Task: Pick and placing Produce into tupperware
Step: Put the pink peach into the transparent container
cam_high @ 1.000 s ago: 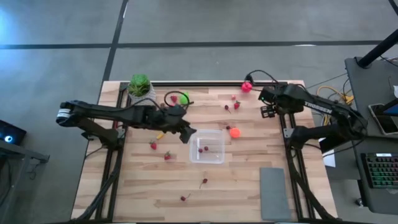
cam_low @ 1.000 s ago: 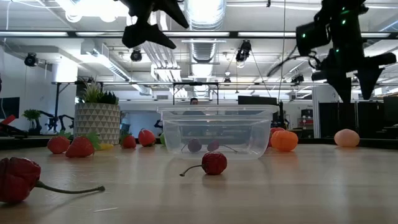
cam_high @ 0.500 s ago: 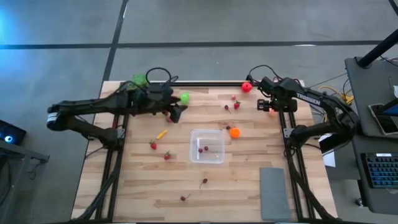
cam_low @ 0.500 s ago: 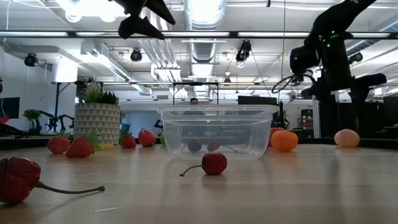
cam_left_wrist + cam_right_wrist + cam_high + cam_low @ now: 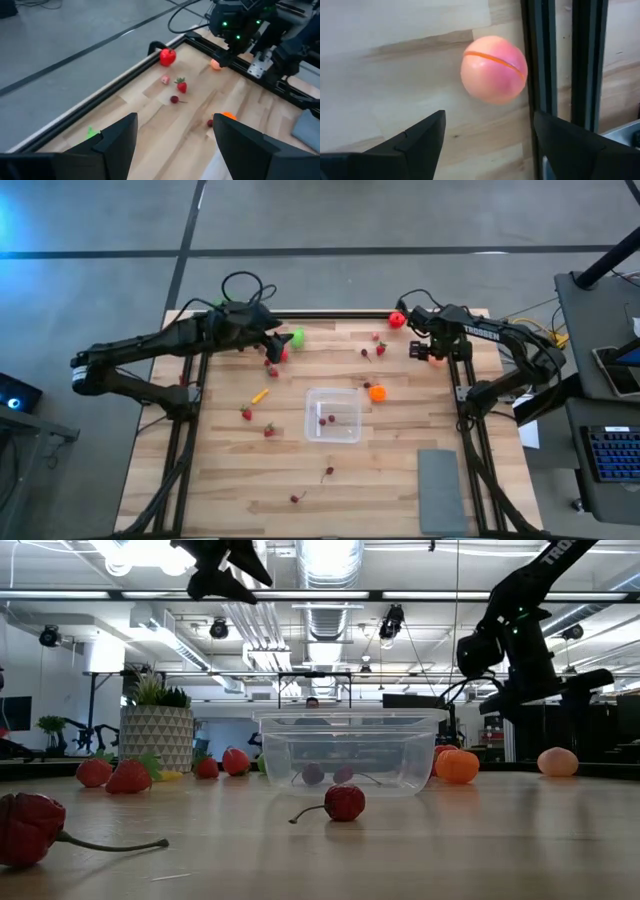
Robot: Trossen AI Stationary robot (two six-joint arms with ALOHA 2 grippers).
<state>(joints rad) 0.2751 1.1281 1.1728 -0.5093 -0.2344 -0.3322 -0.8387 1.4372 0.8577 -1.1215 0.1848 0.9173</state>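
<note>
A cherry [image 5: 344,802] lies on the table [image 5: 390,470] in front of the clear tub [image 5: 333,415], which holds two small fruits. Farther back, the right hand [image 5: 487,131] hangs open over a pink ball [image 5: 493,69] by the table's edge. The left hand [image 5: 173,132] is open, up high near the green ball [image 5: 297,337].
</note>
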